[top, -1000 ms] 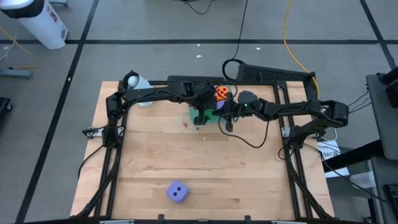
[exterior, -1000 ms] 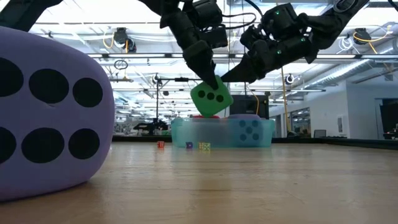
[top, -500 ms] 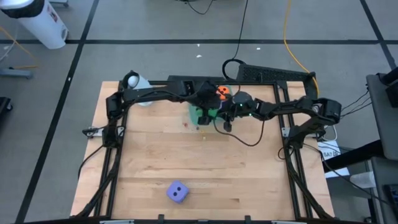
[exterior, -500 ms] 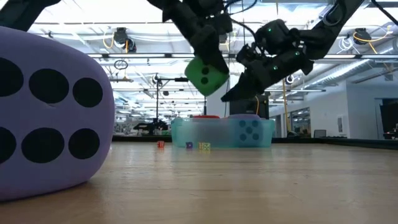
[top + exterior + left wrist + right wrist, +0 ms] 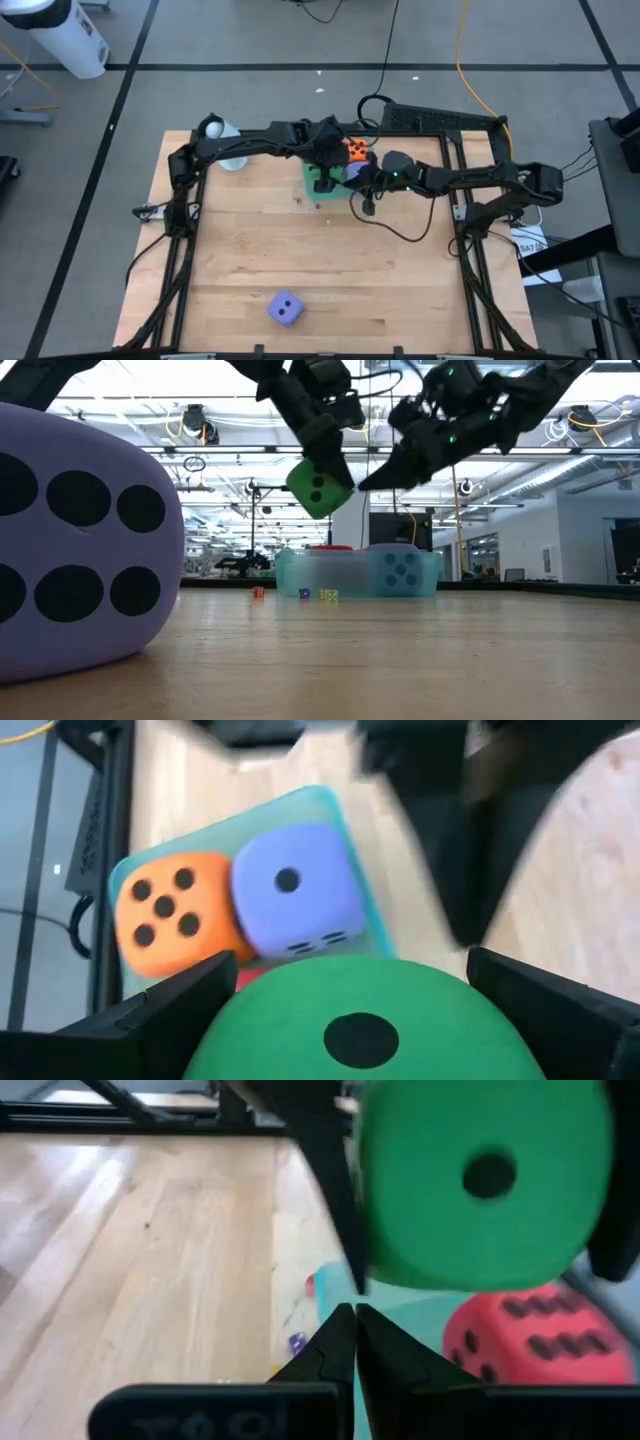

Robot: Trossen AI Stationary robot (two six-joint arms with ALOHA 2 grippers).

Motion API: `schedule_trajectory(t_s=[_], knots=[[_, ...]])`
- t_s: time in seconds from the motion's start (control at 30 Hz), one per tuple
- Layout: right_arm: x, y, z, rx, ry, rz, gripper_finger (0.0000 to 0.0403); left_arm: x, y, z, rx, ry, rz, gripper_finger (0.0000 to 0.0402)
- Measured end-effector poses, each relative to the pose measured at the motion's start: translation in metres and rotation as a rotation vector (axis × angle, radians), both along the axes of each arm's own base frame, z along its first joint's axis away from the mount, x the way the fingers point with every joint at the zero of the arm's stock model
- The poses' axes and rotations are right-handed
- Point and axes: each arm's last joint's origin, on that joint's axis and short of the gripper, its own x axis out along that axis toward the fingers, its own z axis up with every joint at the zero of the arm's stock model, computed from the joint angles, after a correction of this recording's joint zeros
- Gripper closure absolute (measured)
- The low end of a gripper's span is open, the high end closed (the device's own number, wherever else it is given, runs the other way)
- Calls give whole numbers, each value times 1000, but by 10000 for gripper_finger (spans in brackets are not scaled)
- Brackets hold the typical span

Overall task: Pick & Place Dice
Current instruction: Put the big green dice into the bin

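Our left end effector [image 5: 322,472] clamps the green die [image 5: 318,490], now swung slightly aside yet still aloft above the tray [image 5: 290,572]; release remains, we judge. Beside it, our right end effector [image 5: 352,1342] is pinched closed, empty.

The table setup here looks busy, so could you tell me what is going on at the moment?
The left gripper holds the green die in the air above the translucent tray at the far side of the table. The orange die, a purple-blue die and the red die already lie in the tray. The right gripper hangs shut beside it, holding nothing. A second purple-blue die sits on the table near the front edge.
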Motion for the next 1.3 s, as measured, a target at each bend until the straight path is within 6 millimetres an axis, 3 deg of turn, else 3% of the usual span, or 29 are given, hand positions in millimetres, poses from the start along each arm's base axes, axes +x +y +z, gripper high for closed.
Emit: schedule_trajectory(t_s=[0.2,0.47,0.67,0.97,1.3], knots=[[-4,13,17,-137,-42,-54,399,-4,2,-2,-42,27,-15,2],[-5,1,25,-198,-105,-77,399,4,-21,-1,-26,1,-140,2],[-4,3,31,-185,-171,11,399,8,-27,1,-7,-25,-166,2],[5,-11,10,-162,-48,-18,401,13,-21,7,-6,-106,-156,2],[6,-16,5,-129,-35,-42,402,7,-2,6,5,-79,-2,2]])
